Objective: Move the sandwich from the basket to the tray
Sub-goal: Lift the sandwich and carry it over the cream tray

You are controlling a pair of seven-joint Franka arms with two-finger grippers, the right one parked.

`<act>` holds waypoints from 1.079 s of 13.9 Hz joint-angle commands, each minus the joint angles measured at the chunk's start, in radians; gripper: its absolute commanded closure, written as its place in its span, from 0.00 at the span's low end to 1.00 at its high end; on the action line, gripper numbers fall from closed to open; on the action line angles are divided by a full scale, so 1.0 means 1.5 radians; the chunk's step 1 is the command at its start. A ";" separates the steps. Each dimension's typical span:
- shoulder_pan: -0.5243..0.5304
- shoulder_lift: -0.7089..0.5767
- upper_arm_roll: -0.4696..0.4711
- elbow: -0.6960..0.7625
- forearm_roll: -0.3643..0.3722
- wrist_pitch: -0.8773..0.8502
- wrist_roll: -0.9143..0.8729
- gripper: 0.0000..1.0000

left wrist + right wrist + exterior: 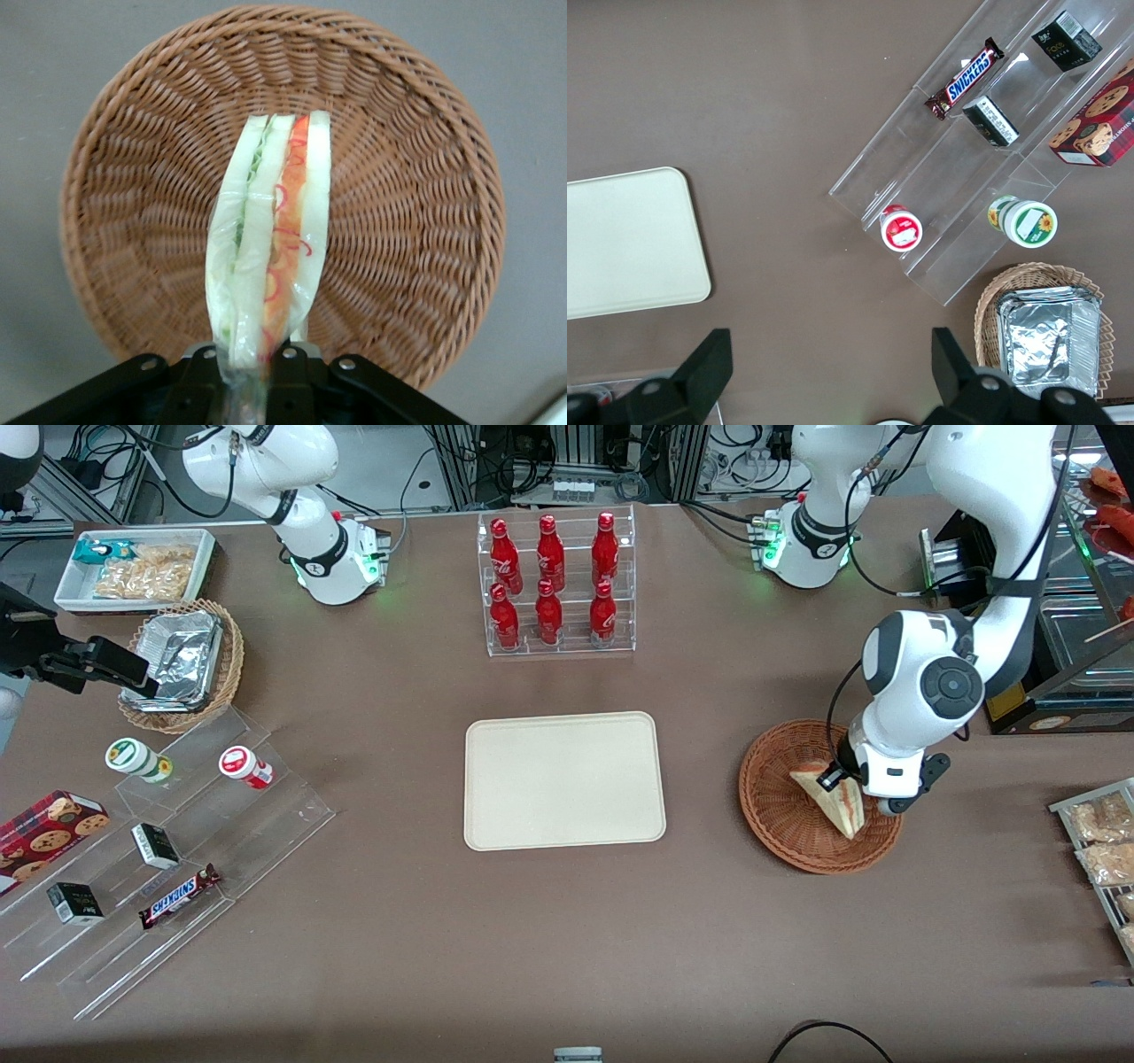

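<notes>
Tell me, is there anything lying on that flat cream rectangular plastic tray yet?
No: the flat cream rectangular plastic tray is bare, while the triangular white-bread sandwich sits pinched in the gripper over the round reddish-brown wicker basket.

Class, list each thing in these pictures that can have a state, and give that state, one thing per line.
Tool: shut on the sandwich, over the basket.
Sandwich: wrapped, held on edge by one end.
Basket: only the sandwich in it.
Tray: bare.
Bottles: six, upright in the rack.
Foil container: covered, in the tan basket.
</notes>
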 commanded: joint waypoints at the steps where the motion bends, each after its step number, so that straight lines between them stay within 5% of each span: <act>1: -0.039 0.001 0.000 0.046 0.006 -0.063 0.013 0.86; 6: -0.151 0.031 0.000 0.092 0.006 -0.067 0.014 0.89; 15: -0.339 0.209 0.000 0.327 0.003 -0.130 -0.091 0.89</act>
